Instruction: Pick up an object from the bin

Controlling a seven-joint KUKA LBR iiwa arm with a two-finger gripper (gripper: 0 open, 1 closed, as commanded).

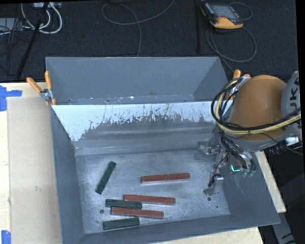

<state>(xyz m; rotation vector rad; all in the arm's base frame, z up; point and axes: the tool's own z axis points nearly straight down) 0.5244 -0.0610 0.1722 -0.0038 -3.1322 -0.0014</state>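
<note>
Red-brown stick [165, 178] lies near the end effector [213, 185] on the floor of the bin [140, 89], not yet lifted. The whole pick is left. Whether the end effector is apart or together I cannot tell.

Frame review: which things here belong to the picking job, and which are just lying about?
Job:
- claw, above bare floor at the right of the grey bin
- red-brown stick, nearest the claw
- tilted green stick
- cluster of red-brown and green sticks

Lying about, behind the bin:
- orange-and-black device
- white cables
</note>
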